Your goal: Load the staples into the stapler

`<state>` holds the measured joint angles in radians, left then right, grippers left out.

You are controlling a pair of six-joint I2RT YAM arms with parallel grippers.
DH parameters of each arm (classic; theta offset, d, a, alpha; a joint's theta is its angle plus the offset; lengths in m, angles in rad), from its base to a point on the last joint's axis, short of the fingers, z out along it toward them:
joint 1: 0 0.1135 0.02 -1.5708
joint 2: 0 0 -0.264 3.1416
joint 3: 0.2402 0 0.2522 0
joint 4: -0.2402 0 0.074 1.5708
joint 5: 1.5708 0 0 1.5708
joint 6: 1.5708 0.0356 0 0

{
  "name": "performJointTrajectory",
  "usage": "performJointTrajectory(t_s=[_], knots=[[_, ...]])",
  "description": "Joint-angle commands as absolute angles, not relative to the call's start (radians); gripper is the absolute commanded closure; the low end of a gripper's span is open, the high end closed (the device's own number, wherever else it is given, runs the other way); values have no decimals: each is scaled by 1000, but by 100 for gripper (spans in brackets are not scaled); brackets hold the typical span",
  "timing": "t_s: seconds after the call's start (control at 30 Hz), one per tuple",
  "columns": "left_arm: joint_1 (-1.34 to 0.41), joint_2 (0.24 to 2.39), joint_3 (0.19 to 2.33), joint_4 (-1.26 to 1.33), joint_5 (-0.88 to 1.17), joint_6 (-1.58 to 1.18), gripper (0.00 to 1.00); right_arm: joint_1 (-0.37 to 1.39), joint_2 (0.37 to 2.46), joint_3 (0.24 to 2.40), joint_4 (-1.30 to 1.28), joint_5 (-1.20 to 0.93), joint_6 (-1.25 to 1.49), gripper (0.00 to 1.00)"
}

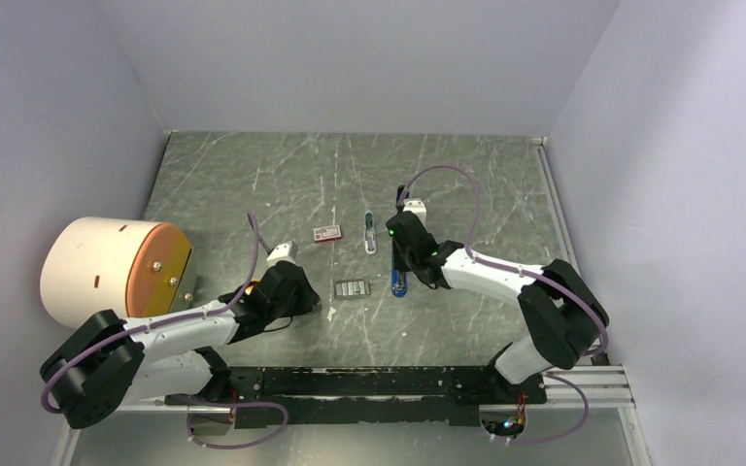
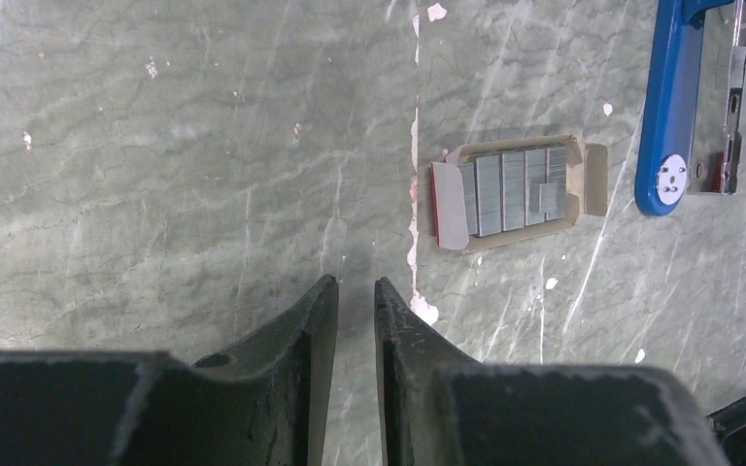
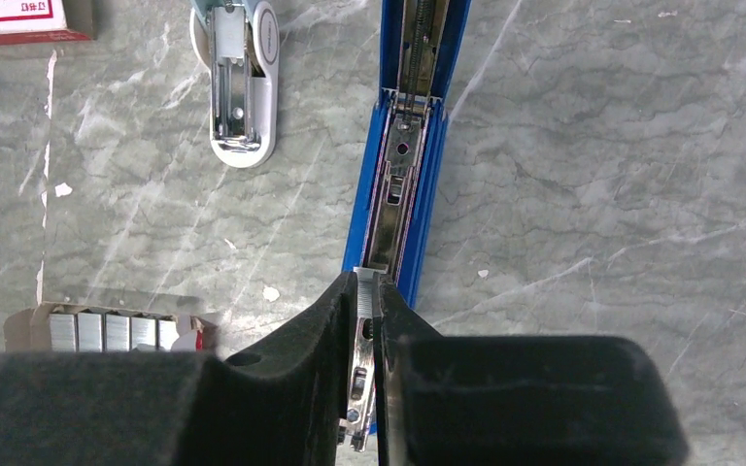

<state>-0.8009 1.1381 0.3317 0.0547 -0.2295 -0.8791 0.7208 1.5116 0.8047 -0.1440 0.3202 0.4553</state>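
Right hand [image 3: 367, 293] is clamped shut on a thin metal part at the near end of the stapler [image 3: 400, 180]. It looks like a strip of staples, held over the stapler's channel. A ribbed edge shows at the fingertips; that is staple wire. Stapler lies opened out flat on the counter [image 1: 253, 184], long axis running near-to-far, straight away from that hand. Glossy blue plastic shell, bare steel channel down the middle, open from above.

Staples [image 2: 515, 184] sit in a small open cardboard tray [image 2: 594, 180], just left of the stapler, between the two hands. They are flat grey strips, finely ribbed, lying side by side. Each strip's long axis runs roughly parallel to the stapler channel, while the tray itself is long left-to-right. One strip looks shorter than the rest.

Left hand [image 2: 355, 296]: fingers nearly together, narrow gap, nothing in it. From it the staples lie ahead and to the right, near but not touching. It's the free one, so my read is the left arm waits while the right loads the stapler.

Judgement: strips are thin, likely to snap, and sit low in the tray, so a pinch across the short width seems safest. Channel is narrow, so lining the strip up with its axis matters most.

Pale blue-grey piece [image 3: 241, 87] and red-and-white box [image 3: 15, 19] lie further out, apart from both.
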Motion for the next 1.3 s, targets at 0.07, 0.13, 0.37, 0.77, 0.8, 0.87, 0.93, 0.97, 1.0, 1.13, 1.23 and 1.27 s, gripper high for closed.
performJointTrajectory(t_s=[0.07,0.13,0.37,0.77,0.8,0.87,0.93,0.97,1.0,1.13,1.23,1.27], knots=[[-796,1143,334,74,-247,-884,74,725,1527,800,-145,314,469,86],[-796,1144,333,75,-247,-884,74,725,1532,801,-146,312,469,87],[-796,1143,330,75,-247,-885,74,725,1536,803,-143,308,469,88],[-796,1137,327,73,-250,-886,74,726,1518,811,-149,305,467,86],[-797,1135,327,71,-250,-885,74,725,1511,811,-147,308,465,85],[-796,1135,326,72,-250,-885,74,726,1496,811,-142,315,463,82],[-796,1136,327,73,-249,-885,74,726,1484,809,-133,320,459,78],[-796,1137,328,74,-249,-885,74,726,1480,809,-131,323,458,76],[-796,1137,326,74,-249,-887,74,726,1479,808,-131,328,457,75],[-796,1137,326,75,-248,-887,74,726,1508,820,-148,339,456,70],[-796,1135,326,73,-251,-885,74,725,1529,822,-149,332,455,69],[-796,1134,325,72,-251,-885,74,725,1534,822,-146,331,455,69]])
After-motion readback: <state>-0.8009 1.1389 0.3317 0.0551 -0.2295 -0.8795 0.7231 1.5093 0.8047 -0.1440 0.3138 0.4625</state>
